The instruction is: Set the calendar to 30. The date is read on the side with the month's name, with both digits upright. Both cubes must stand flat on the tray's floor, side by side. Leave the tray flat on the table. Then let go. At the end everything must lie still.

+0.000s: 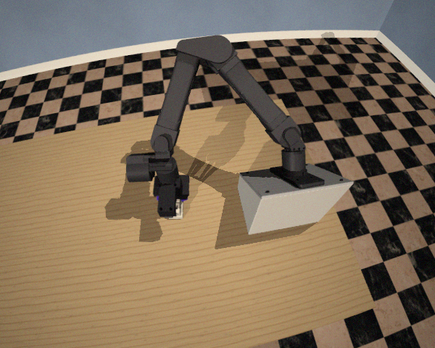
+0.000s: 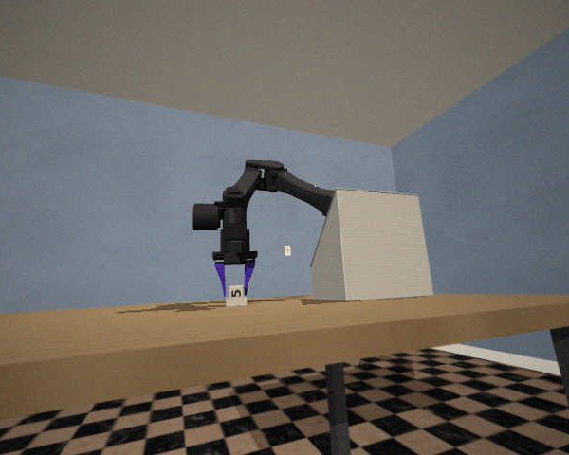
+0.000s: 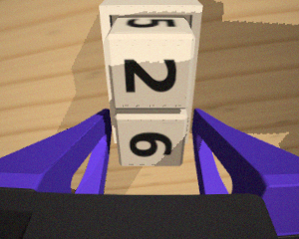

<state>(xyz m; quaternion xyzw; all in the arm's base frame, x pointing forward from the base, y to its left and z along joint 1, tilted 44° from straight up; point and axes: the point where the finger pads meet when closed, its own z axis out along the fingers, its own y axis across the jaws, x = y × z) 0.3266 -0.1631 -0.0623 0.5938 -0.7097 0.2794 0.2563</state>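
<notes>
Wrist alone shows cubes point(image 3: 151, 75) reading 2 and 6 between the gripper's point(image 3: 151, 149) parted fingers.

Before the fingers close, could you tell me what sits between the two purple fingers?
In the wrist view, the near cube, top face showing 6, sits between the fingers of the open gripper, a narrow gap on each side. The cube showing 2 lies beyond.

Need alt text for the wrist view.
Two purple gripper fingers straddle, without gripping, the nearer of two white number cubes in a white tray on a wooden table; near cube tops 6, far cube tops 2.
</notes>
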